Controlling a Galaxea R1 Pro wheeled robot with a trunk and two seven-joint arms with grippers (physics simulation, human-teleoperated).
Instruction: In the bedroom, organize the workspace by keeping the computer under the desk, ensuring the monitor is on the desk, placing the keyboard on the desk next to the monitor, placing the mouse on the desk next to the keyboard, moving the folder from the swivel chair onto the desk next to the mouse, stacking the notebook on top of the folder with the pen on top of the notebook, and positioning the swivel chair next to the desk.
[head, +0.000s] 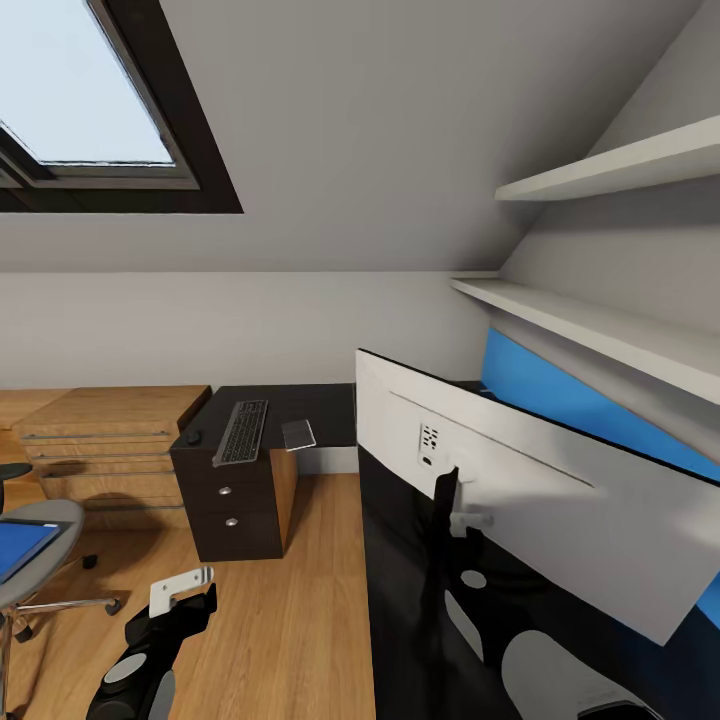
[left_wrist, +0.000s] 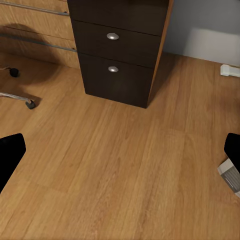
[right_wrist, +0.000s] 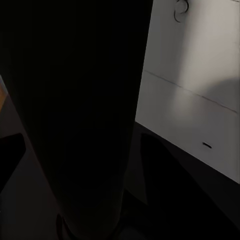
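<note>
Left wrist view: my left gripper's two black fingers (left_wrist: 11, 156) sit at opposite sides of the picture, spread wide, with nothing between them but bare wood floor (left_wrist: 125, 165). Ahead stands the desk's black drawer unit (left_wrist: 119, 47) with round silver knobs. One leg and caster of the chair (left_wrist: 22, 99) reach in from the side.

Head view: my left gripper (head: 185, 592) hangs low over the floor, between the chair seat (head: 45, 560) and the near run of the desk (head: 400, 600). The blue folder (head: 20, 548) lies on the seat. On the far run of the desk, the mouse (head: 192, 437) is just beside the keyboard (head: 243, 432), and a small grey flat thing (head: 298, 434) lies on the keyboard's other side. The monitor (head: 540, 490) is at my right gripper over the near run, its pale back toward me. Open floor lies between the drawer unit and the desk's near edge.

Right wrist view: a dark column sits very close, with the monitor's pale back behind it. I cannot tell how my right gripper stands.
</note>
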